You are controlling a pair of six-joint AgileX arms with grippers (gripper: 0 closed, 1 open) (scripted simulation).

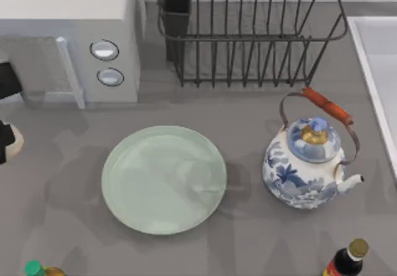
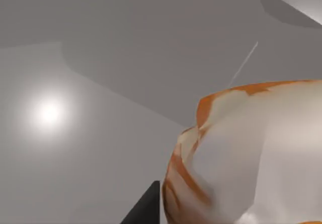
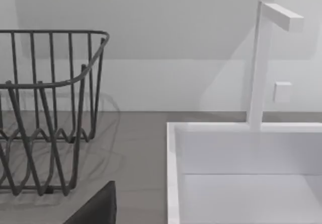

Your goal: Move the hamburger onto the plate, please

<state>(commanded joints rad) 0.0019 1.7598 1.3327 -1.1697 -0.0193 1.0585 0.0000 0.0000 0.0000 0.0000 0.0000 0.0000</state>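
The hamburger, a small cream bun with orange streaks, hangs at the far left edge of the table in the top view. My left gripper is shut on it there. In the left wrist view the hamburger looms very close, with one dark finger beside it. The pale mint-green plate lies flat in the middle of the table, well to the right of the hamburger, with nothing on it. In the right wrist view a dark part of my right gripper shows, near the dish rack and the sink.
A blue-and-white kettle stands right of the plate. A wire dish rack is at the back, a microwave at the back left, a white sink at the right edge. Bottles stand along the front edge.
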